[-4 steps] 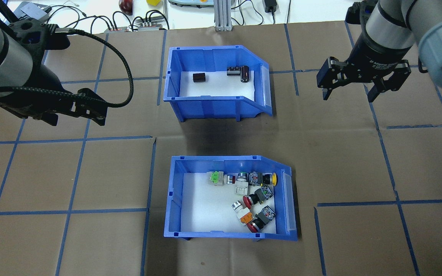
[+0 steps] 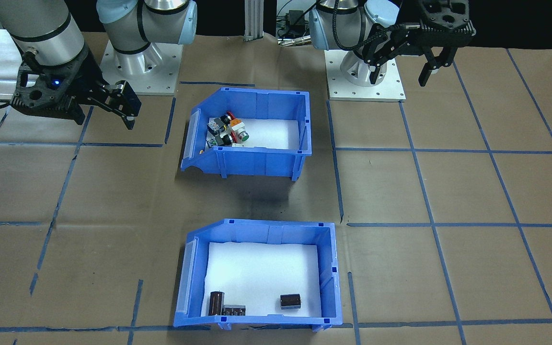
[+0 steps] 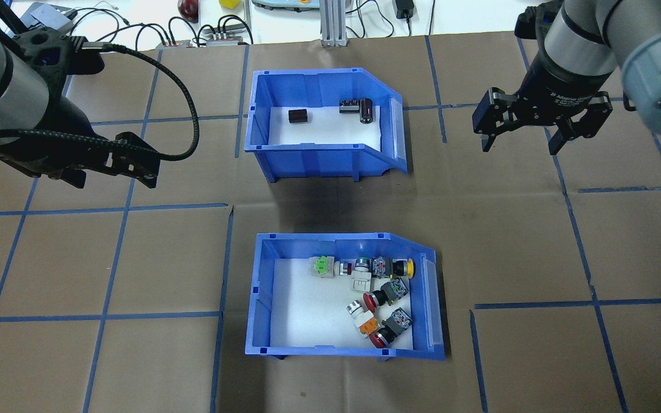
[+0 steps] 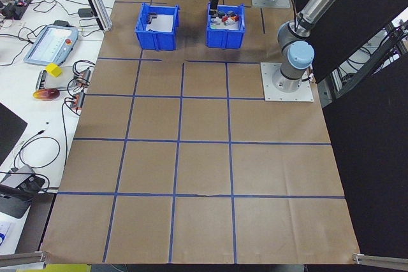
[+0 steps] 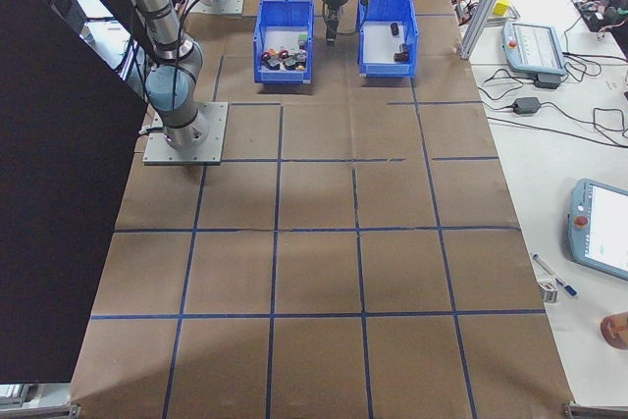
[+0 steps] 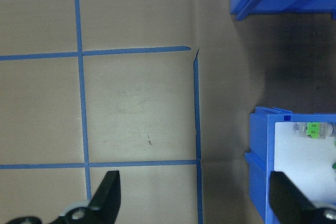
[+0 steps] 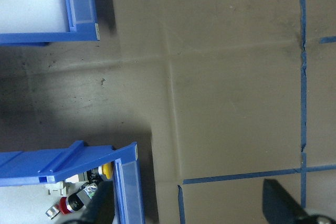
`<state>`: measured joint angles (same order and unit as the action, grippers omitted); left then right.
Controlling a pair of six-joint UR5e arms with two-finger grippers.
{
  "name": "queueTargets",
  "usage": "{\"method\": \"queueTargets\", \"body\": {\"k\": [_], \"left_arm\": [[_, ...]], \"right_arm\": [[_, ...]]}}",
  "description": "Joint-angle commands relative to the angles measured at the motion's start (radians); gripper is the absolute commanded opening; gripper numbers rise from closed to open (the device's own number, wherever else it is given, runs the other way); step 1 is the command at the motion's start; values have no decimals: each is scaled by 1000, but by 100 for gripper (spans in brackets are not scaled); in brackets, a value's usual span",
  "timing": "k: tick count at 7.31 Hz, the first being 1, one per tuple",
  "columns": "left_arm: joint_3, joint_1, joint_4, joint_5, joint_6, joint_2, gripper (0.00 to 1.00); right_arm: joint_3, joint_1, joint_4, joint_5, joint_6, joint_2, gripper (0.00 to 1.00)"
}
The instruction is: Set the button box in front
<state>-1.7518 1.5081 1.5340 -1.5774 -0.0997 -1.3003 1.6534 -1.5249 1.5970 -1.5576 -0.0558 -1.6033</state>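
in your overhead view, going left to right, the left gripper hung at about 9 o'clock from the table's middle, over bare brown paper, its fingers spread apart and holding nothing. your left wrist camera showed the same: both fingertips wide apart above the blue tape grid, with a corner of the button box at 3 o'clock.

the button box sat at 6 o'clock of centre, on the side nearest the robot, upright, its clear-lipped sloped side toward 3 o'clock. the coloured push-button switches lay heaped on its white liner against that sloped side.

the other blue bin stood at 12 o'clock, well apart from the button box, with black cylinders inside.

at 2 o'clock you had the right gripper, released too, jaws wide, clear of both bins and touching nothing.
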Motion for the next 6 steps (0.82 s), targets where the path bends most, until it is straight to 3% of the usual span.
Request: {"method": "queueTargets", "body": {"k": [1,3,5,6], "left_arm": [[-2,0,2,-1,0,0,99],[-21,0,-5,16,20,6,99],[-40,-2,-5,16,31,-17,99],[-69,-2,1,16,148,1,99]], "right_arm": [[0,0,0,-2,1,0,100],[-7,-1,0,-2,5,3,100],[-24,-3,4,8,149,26,100],[-27,-3,8,13,247,37,100]]}}
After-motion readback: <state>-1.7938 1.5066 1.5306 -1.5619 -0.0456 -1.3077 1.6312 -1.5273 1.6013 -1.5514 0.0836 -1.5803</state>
